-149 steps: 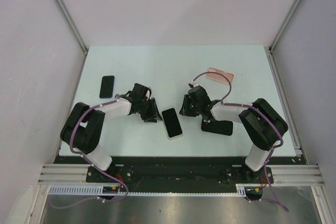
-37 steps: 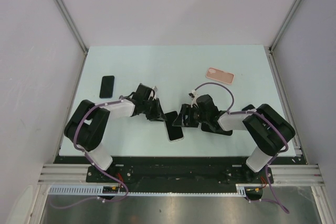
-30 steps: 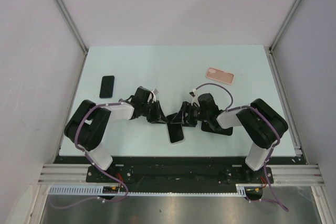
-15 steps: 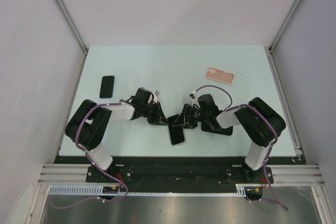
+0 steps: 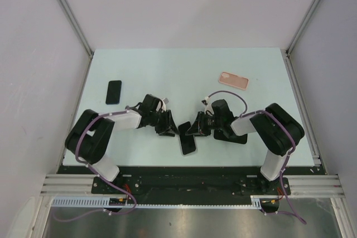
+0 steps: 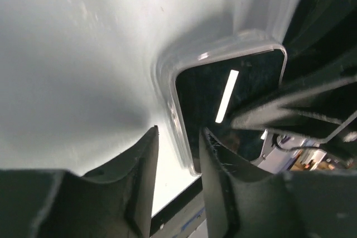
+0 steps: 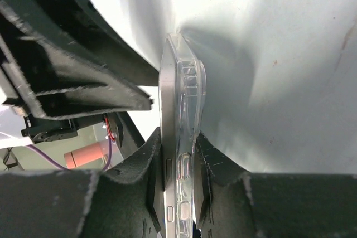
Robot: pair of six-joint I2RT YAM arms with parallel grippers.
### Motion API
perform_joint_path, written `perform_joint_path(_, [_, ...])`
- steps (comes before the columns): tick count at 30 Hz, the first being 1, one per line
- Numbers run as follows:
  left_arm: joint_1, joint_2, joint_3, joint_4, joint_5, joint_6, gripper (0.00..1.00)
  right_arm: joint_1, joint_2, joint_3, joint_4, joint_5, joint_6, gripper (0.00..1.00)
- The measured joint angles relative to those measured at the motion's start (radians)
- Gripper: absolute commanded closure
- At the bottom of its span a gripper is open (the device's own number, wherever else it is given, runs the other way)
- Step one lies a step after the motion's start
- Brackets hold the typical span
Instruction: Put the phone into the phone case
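**A:** where's the phone?

**B:** phone is front-centre on the table, between the two arms, with its far end under both claws. The clear case sits against its back. In the left wrist view the case rim wraps round one screen corner. Can't tell if it's seated all the way round.

**A:** claws?

**B:** right gripper is pinched across phone and case together, one finger on the metal edge and the other on the clear shell. left gripper is narrow. The case rim sits in its gap with bare table showing on one side, so no clamp there.

**A:** anything in the way?

**B:** mostly each other. The two grippers are nose to nose at the same end of the phone. In the left wrist view the right gripper's finger covers part of the screen. A flat black slab lies under the right arm, near the phone; can't tell what it is. The pink case is back right, well apart. The small black handset is back left, well apart from the arms.
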Motion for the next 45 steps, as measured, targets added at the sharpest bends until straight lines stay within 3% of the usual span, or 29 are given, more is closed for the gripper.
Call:
perform_joint_path(4, [0.024,-0.137,-0.013,-0.098,0.003,0.029,0.46,-0.014,-0.001,0.000,0.001,-0.025,0.008,1.00])
perform_joint_path(11, [0.066,-0.371,-0.026,-0.106,0.061,0.065,0.46,-0.055,-0.070,0.000,-0.025,-0.043,0.021,1.00])
perform_joint_path(21, [0.066,-0.407,-0.096,-0.024,0.237,0.069,0.35,-0.092,-0.231,0.000,-0.083,-0.063,0.023,1.00])
perform_joint_path(29, [0.032,-0.417,-0.097,0.035,0.356,0.069,0.26,-0.100,-0.419,0.000,-0.235,-0.093,-0.013,1.00])
perform_joint_path(41, [-0.060,-0.398,-0.109,0.230,0.380,-0.016,0.30,-0.097,-0.540,0.000,-0.301,-0.108,-0.003,1.00])
perform_joint_path(45, [-0.089,-0.355,-0.113,0.297,0.383,-0.064,0.48,-0.080,-0.565,0.000,-0.302,-0.095,0.012,0.96])
